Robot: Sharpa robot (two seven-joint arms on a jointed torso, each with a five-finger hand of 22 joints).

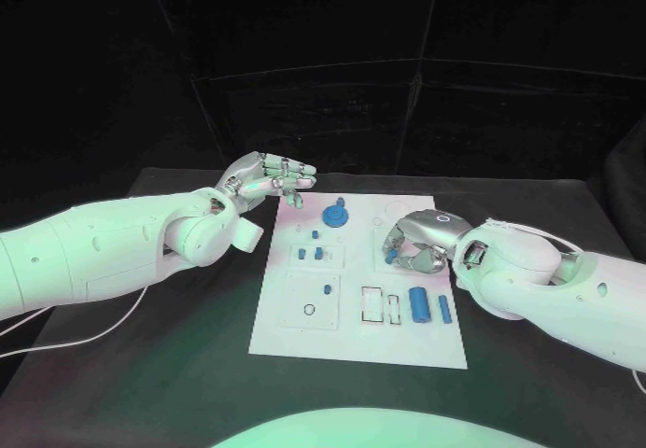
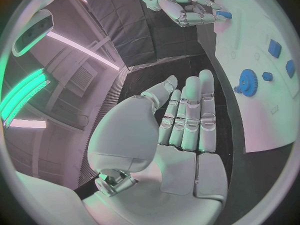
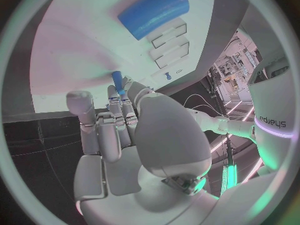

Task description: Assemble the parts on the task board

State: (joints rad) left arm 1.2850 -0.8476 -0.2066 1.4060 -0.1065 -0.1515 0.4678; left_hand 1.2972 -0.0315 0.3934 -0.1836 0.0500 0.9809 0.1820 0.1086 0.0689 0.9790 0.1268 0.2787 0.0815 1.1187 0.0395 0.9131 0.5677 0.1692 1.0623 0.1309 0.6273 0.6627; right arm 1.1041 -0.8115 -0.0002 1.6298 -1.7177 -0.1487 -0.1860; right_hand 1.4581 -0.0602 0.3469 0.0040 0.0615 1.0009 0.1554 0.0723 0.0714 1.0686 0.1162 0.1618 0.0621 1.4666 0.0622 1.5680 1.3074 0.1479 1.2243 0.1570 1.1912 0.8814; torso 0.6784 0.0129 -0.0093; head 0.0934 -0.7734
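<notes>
The right hand (image 1: 414, 245) pinches a small blue peg (image 3: 117, 78) over the white plastic task board (image 1: 303, 322); next, seat it. The left hand (image 1: 270, 177), fingers loosely apart, holds nothing.

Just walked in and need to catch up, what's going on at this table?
A two-armed robot is assembling small blue parts on a white task board. Its right hand is over the board, pinching a small blue peg. Its left hand hovers empty off the board's far left corner, near a blue gear.
</notes>
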